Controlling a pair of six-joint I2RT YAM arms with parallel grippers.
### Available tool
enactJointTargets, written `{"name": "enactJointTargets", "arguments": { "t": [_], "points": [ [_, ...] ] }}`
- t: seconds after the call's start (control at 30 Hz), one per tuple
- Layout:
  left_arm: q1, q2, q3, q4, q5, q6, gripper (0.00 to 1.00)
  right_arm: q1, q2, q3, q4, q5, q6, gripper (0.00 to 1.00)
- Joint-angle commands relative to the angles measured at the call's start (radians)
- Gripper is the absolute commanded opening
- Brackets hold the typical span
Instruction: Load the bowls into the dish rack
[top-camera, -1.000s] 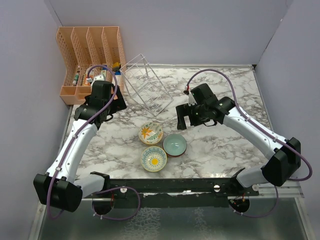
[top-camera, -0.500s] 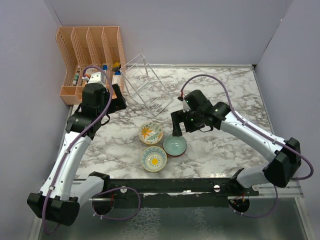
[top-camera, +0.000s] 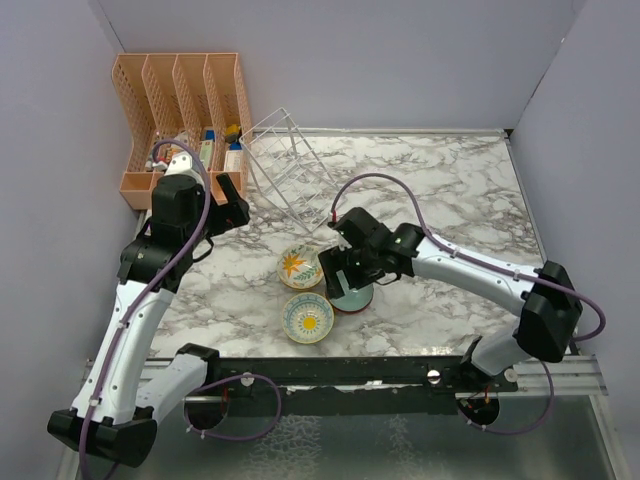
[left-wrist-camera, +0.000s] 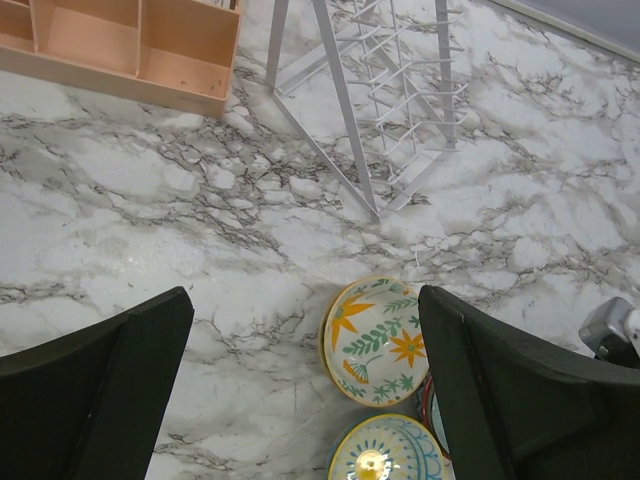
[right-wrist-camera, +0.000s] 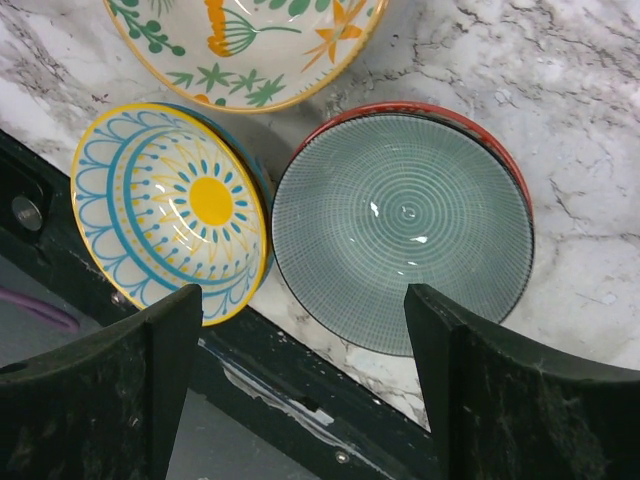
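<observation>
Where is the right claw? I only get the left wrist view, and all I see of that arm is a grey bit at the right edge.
Observer: The right claw hangs right above a teal bowl with a red rim, jaws open wide over it.
Operator: Is that bowl apart from the other two?
Observer: No, it sits close against the sun bowl; whether the rims touch I cannot tell.
Operator: Any bowl in the rack yet?
Observer: None. The top view shows the whole wire rack with no bowl in it; all three lie on the table.
</observation>
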Motion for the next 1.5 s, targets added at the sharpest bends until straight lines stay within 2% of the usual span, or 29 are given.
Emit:
{"name": "enactJointTargets", "arguments": {
  "t": [0.0, 0.33, 0.57, 0.77, 1.07, 1.23, 1.47],
  "points": [
    [-0.004, -0.017, 0.017, -0.037, 0.038, -0.031, 0.99, 0.028, 0.057, 0.0, 0.071, -0.001, 0.031, 0.81],
    [-0.004, 0.009, 0.032, -0.056, 0.041, -0.028, 0.99, 0.046, 0.142, 0.009, 0.128, 0.038, 0.084, 0.71],
    [-0.004, 0.02, 0.058, -0.083, 0.043, -0.002, 0.99, 0.055, 0.19, 0.023, 0.155, 0.072, 0.147, 0.59],
    [-0.004, 0.02, 0.081, -0.104, 0.045, 0.021, 0.99, 0.06, 0.199, 0.014, 0.164, 0.117, 0.186, 0.37],
    [-0.004, 0.051, 0.092, -0.119, 0.073, 0.07, 0.99, 0.078, 0.217, 0.04, 0.144, 0.159, 0.205, 0.25],
    [-0.004, 0.052, 0.09, -0.116, 0.066, 0.084, 0.99, 0.089, 0.218, 0.092, 0.084, 0.189, 0.172, 0.01],
    [-0.004, 0.042, 0.078, -0.112, 0.056, 0.086, 0.99, 0.094, 0.174, 0.169, -0.026, 0.244, 0.133, 0.01]
  ]
}}
